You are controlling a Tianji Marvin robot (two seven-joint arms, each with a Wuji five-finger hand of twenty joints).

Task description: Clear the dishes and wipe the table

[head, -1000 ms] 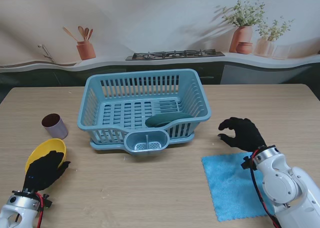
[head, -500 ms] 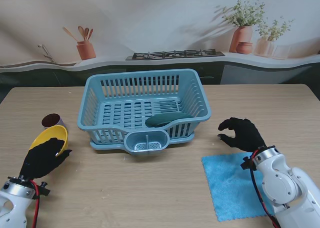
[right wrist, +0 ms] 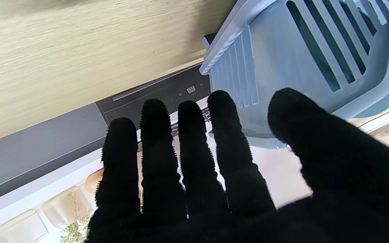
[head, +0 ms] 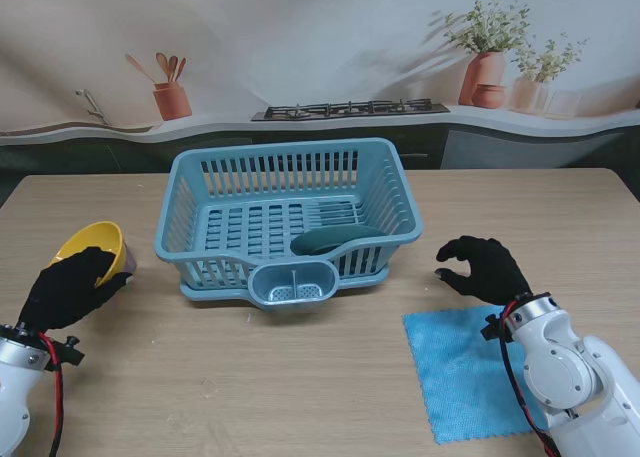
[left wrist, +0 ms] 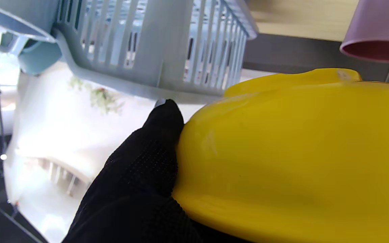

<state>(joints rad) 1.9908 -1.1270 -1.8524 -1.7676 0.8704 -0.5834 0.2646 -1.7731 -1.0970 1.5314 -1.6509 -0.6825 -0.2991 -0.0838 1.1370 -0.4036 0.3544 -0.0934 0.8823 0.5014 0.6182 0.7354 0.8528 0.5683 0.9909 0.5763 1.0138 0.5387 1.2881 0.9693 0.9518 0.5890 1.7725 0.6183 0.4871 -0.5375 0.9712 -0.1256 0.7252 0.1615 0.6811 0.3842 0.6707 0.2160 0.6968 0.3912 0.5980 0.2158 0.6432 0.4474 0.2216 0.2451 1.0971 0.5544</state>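
Yellow bowl (head: pixel 92 249): held in the left hand (head: pixel 68 289), lifted off the desk (head: pixel 300 377) and tipped on its side at the far left, beside the dish rack (head: pixel 285 222).
Left fingers: closed on the bowl; in the left wrist view one black fingertip (left wrist: pixel 165 113) presses on the bowl's outer wall (left wrist: pixel 299 158).
Right hand (head: pixel 485 267): holds nothing, fingers (right wrist: pixel 194 135) spread and slightly curled, hovering over the desk at the far edge of the blue cloth (head: pixel 470 372), to the right of the rack.
Rack contents: one dark green dish (head: pixel 335 239) already lies inside, near the front right; nothing else can be made out in it.
Cup (left wrist: pixel 377 33): a pink cup with a dark inside shows just past the bowl in the left wrist view; in the stand view the bowl hides most of it.
Done so far: judging by the scene, one dish is in the rack and the bowl is picked up.
Left to do: bowl and cup into the rack, then wiping with the cloth, which lies flat and untouched.
Change from earlier: a second ago the bowl sat low on the desk nearer to the robot with the cup in plain view; the left hand has since raised it and tilted it, while the right hand has stayed where it was.
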